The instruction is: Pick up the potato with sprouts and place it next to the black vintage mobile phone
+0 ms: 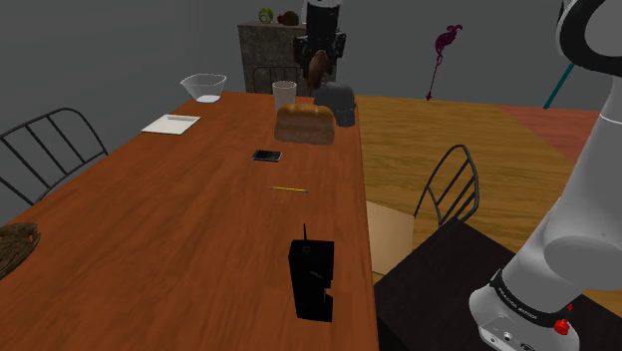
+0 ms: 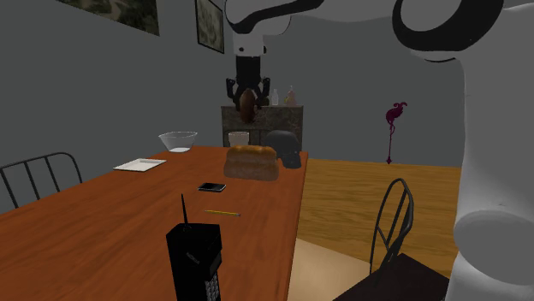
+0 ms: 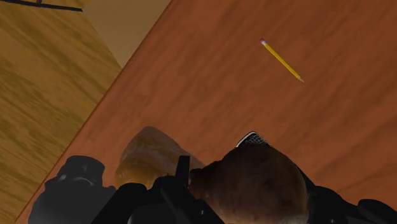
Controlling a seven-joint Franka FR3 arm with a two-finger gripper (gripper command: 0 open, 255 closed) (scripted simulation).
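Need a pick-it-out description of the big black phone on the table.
On the long reddish-brown wooden table, go to the end nearest the shoulder camera, by the edge along the yellowish wooden floor. The black brick-shaped mobile phone stands upright there, antenna up, unlike the thin dark smartphone lying flat mid-table near the yellow pencil.

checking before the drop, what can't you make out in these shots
- potato: sprouts too small to tell in the shoulder view; cut off by the wrist view's bottom edge
- upright phone: base cut off by the second exterior view's bottom edge
- brown thing at the shoulder view's left edge: cut off, cannot tell what it is
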